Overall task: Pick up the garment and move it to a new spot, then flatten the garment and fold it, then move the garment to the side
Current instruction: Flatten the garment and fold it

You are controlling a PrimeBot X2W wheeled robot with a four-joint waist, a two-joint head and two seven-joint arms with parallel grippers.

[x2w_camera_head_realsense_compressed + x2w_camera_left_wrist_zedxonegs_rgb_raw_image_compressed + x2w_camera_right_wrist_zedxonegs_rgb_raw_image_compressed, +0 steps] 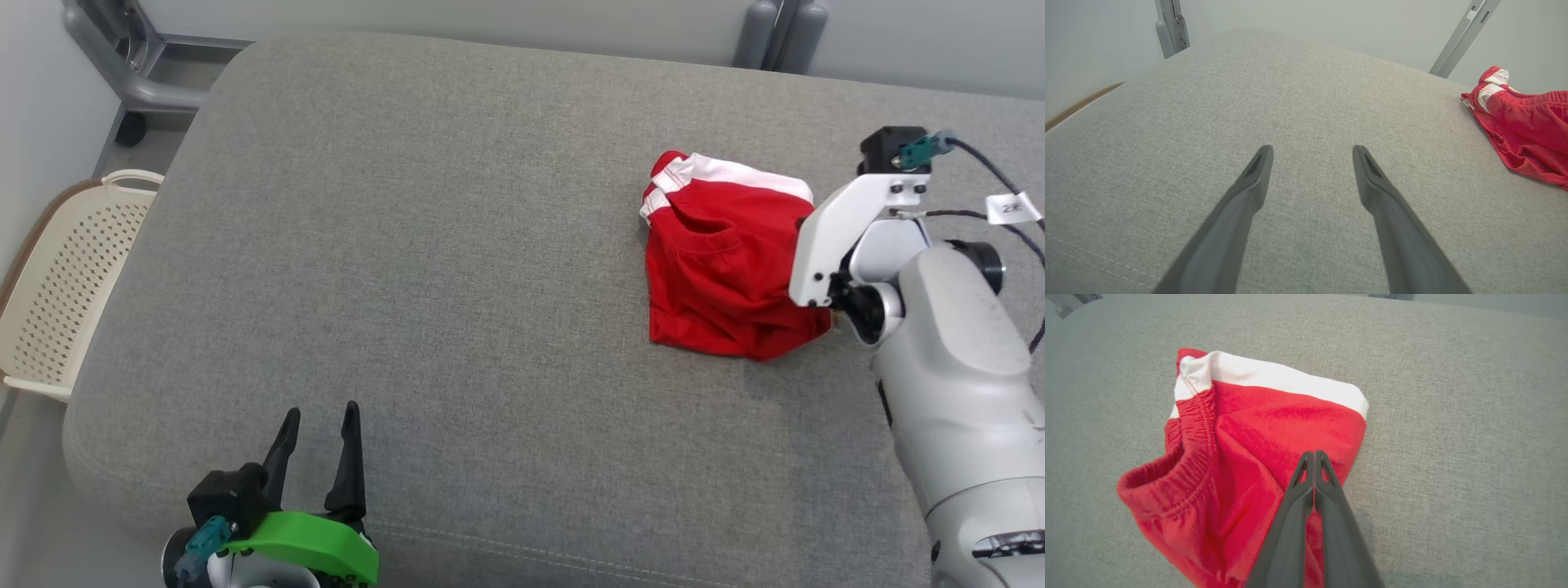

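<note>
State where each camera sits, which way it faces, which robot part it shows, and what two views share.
Head view: on the head, facing forward and down over the grey cushion; shows the open left tool and the pale right forearm.
Left wrist view: on the left wrist, looking along its spread fingers across the cushion.
Right wrist view: on the right wrist, looking down along the right tool, shut on the red garment.
Shared: all three show the garment.

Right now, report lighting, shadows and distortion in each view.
Head view: even, soft light, no glare on the grey cushion. Left wrist view: wide-angle lens bows the cushion's far edge; left gripper sharp. Right wrist view: right gripper throws a faint shadow beside the red garment.
</note>
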